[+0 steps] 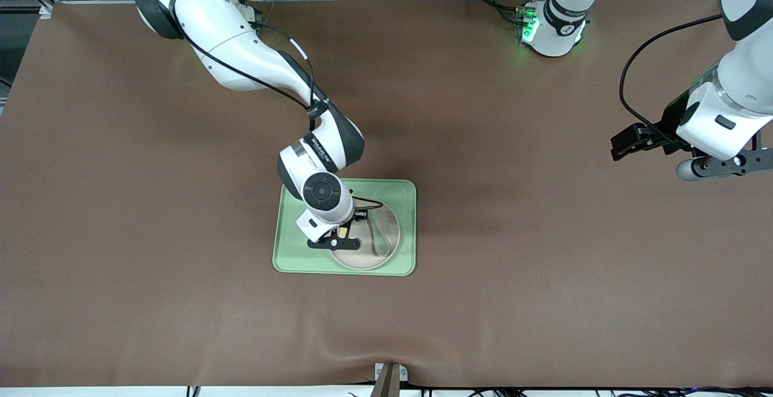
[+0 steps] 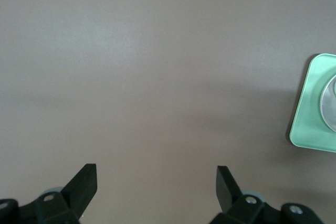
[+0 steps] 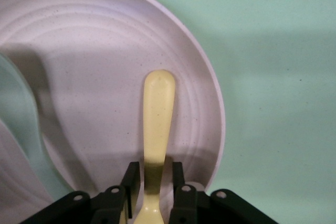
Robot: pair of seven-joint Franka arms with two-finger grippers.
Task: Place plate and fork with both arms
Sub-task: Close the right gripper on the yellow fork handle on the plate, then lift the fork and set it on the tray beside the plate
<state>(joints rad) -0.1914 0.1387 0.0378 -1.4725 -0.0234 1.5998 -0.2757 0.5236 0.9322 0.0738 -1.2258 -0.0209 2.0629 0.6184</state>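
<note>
Fork [image 3: 157, 124] lies on the plate [image 3: 105, 77] in the tray [image 1: 290, 252]; our right gripper [image 3: 153, 184] has its fingers closing around the handle. Next we must lift straight. Left gripper [image 2: 156, 182] waits apart, over the table's end.

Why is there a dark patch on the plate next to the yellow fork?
Right wrist view: that is a shadow falling across the plate beside the fork between the right claw's fingers. Front view: the right arm shades the tray. Left wrist view: the left claw, open, looks evenly lit.
</note>
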